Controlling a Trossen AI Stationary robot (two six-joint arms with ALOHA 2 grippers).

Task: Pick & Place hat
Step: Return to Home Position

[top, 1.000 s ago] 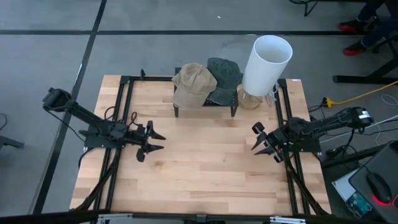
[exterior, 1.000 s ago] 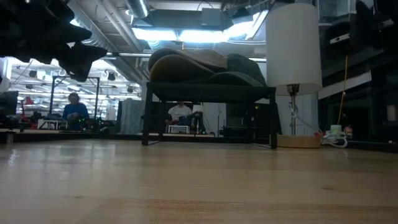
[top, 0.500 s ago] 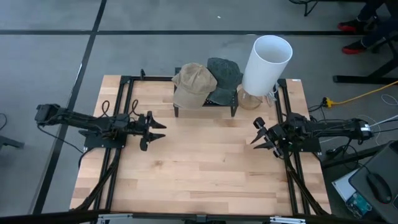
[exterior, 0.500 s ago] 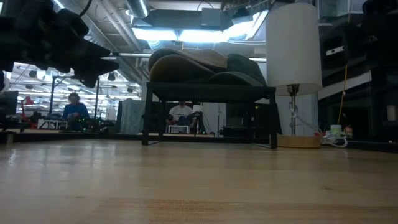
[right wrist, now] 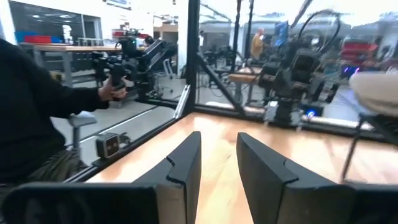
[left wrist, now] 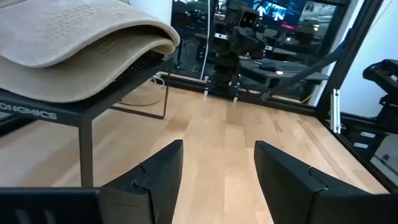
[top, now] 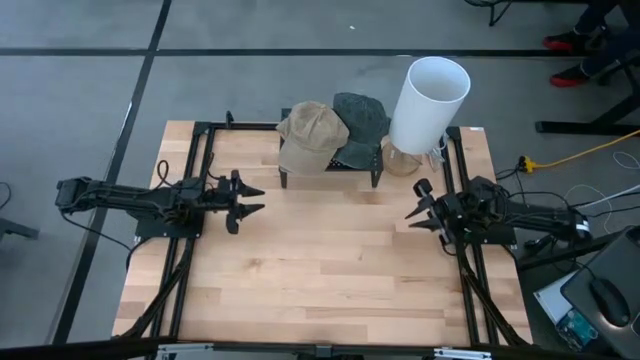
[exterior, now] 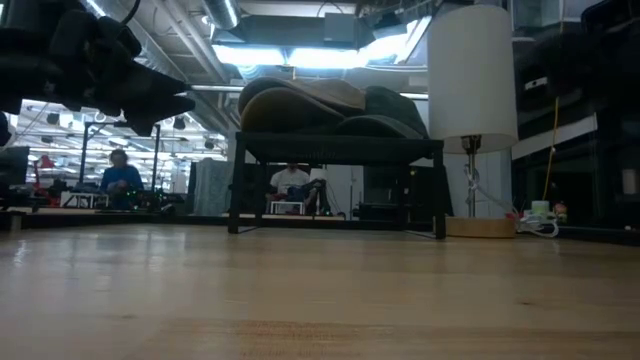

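Left wrist view: shelf (left wrist: 37, 115) rail reads "ONGMICS".

A light wooden table (top: 330, 270) fills the middle of the high view. A black metal frame (top: 245, 126) lies on it, running down its left and right sides and across its top edge. At upper centre a low black shelf (exterior: 340, 148) stands on thin legs. On the shelf lies a brown cap (top: 310, 135) at left, touching a dark green cap (top: 362, 122) at right. Just right of the shelf a lamp (top: 430, 95) with a white shade stands on the table on its round wooden base (top: 400, 162).
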